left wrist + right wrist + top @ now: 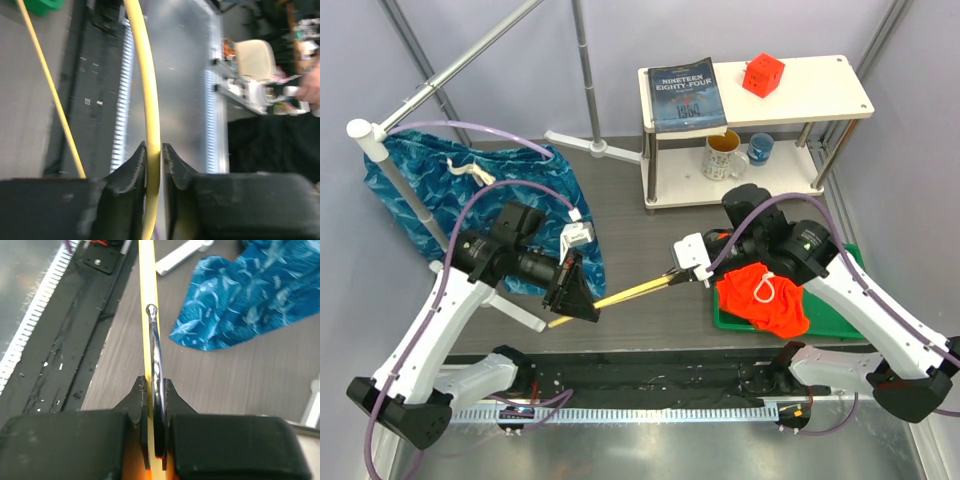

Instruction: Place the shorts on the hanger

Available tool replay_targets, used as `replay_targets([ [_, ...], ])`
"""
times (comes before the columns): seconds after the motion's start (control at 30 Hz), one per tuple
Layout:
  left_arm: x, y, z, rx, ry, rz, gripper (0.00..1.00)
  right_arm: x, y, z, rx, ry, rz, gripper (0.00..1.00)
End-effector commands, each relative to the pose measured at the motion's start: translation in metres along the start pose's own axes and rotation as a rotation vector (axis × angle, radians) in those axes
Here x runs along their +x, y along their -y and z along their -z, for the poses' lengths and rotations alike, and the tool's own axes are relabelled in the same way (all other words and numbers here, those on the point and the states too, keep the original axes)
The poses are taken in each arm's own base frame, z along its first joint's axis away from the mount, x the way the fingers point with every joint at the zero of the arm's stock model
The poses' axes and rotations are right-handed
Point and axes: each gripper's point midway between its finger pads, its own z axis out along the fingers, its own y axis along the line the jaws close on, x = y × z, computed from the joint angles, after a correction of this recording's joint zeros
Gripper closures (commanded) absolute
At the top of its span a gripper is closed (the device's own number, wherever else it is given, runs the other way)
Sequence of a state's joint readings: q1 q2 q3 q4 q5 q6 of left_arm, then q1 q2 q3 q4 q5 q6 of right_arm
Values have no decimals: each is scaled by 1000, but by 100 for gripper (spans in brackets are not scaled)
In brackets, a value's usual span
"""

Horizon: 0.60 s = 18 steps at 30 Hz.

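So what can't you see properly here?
- Top view: the thin yellow clothes hanger shows only in short stretches; the left gripper and right gripper hide the rest.
- Top view: the right arm hides part of the bright orange-red fabric shorts.
- Left wrist view: the right-hand background is blurred.

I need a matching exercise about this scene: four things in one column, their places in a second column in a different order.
Things: 1 yellow hanger; 2 orange-red shorts; 3 blue patterned shorts; 4 red cube.
Places: A on top of the white shelf; B in the green tray; C held by left gripper and right gripper; D on the table, left side.
Pairs: 1-C; 2-B; 3-D; 4-A.
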<state>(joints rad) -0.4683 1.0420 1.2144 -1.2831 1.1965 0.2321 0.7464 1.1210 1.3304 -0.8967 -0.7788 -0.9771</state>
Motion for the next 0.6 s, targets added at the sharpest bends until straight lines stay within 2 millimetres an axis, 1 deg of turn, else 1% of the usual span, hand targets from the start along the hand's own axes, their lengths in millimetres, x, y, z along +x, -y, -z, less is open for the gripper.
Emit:
replay_targets([
  [0.0, -20, 0, 19, -172, 58, -217, 73, -12, 28, 25, 214, -24, -24, 99],
  [0.03, -27, -17, 27, -295, 66, -245, 69, -12, 27, 28, 228, -28, -40, 99],
  [0.07, -37, -17, 36, -357, 86, -277, 66, -9, 24, 30, 244, -37, -100, 99],
  [0.1, -43, -21, 42, -415, 97, -304, 64, -6, 23, 34, 262, -58, -122, 99],
  [0.13, -53, -23, 49, -467, 119, -349, 52, -3, 21, 36, 268, -74, -145, 99],
  [0.17, -60, -29, 59, -548, 126, -400, 31, 0, 19, 38, 273, -87, -167, 99],
  [0.2, -70, -23, 67, -577, 146, -464, 29, 5, 13, 38, 262, -110, -224, 99],
  [0.23, -75, -20, 70, -589, 154, -516, 15, 11, 13, 39, 271, -134, -255, 99],
  [0.27, -81, -16, 72, -589, 155, -569, 4, 13, 10, 40, 271, -153, -287, 99],
  [0.3, -83, -16, 72, -588, 153, -578, 2, 19, 11, 38, 279, -174, -346, 99],
  [0.33, -86, -18, 71, -585, 143, -581, 0, 23, 14, 40, 299, -198, -365, 99],
  [0.37, -88, -18, 70, -580, 131, -586, 0, 24, 14, 41, 302, -208, -387, 99],
  [0.4, -92, -28, 67, -581, 103, -585, 0, 27, 14, 38, 298, -219, -419, 99],
  [0.43, -94, -29, 63, -568, 91, -598, 0, 24, 15, 39, 299, -218, -429, 99],
  [0.47, -104, -30, 62, -575, 105, -633, 0, 25, 13, 37, 289, -225, -444, 99],
  [0.5, -112, -38, 62, -611, 106, -647, 0, 24, 13, 37, 284, -228, -456, 99],
  [0.57, -123, -39, 49, -605, 99, -714, 0, 22, 16, 37, 290, -231, -464, 99],
])
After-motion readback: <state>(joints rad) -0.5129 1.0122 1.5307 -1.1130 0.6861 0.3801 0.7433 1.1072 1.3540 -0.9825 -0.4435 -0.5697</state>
